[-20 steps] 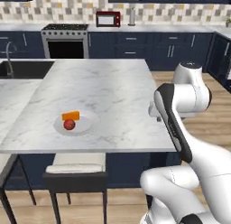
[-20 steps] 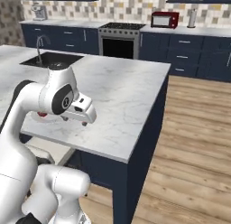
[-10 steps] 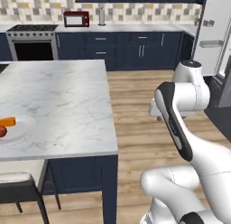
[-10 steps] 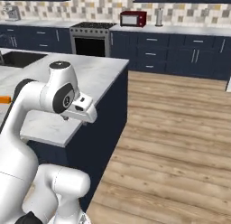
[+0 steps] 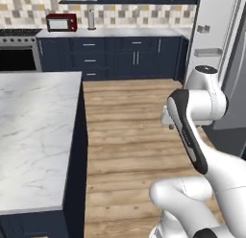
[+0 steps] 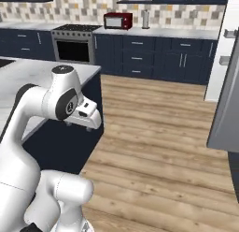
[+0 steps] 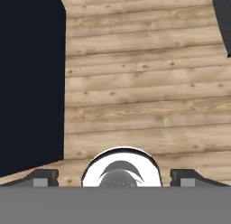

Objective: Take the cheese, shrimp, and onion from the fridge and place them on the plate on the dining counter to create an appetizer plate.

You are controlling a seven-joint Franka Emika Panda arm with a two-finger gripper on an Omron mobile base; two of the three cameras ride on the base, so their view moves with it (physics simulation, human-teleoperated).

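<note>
Claw [image 7: 115, 179] is released: the two dark fingertips [image 7: 41, 178] sit far apart at the bottom corners of the hand view, and nothing lies between them. It points down at bare wood floor [image 7: 144, 96]. In the right base view the claw [image 6: 80, 126] hangs folded close under the arm's upper joint, above the floor and just off the corner of the counter [image 6: 32, 74].

Counter: in the left base view its white marble top [image 5: 33, 136] lies to the claw's left, with the dark navy base below; in the hand view that navy side [image 7: 29, 78] fills the strip left of the claw. The part of the top in frame is bare marble.

Fridge [image 5: 218, 40]: to the claw's right and ahead of it, pale grey, with small door bins visible high up. In the right base view a grey fridge panel [image 6: 226, 105] stands well to the claw's right.

Far ahead of the claw: back-wall navy cabinets [image 6: 154, 58], stove [image 6: 74, 41], red microwave [image 6: 117, 20].

Cheese, shrimp, onion, plate: cannot locate.
</note>
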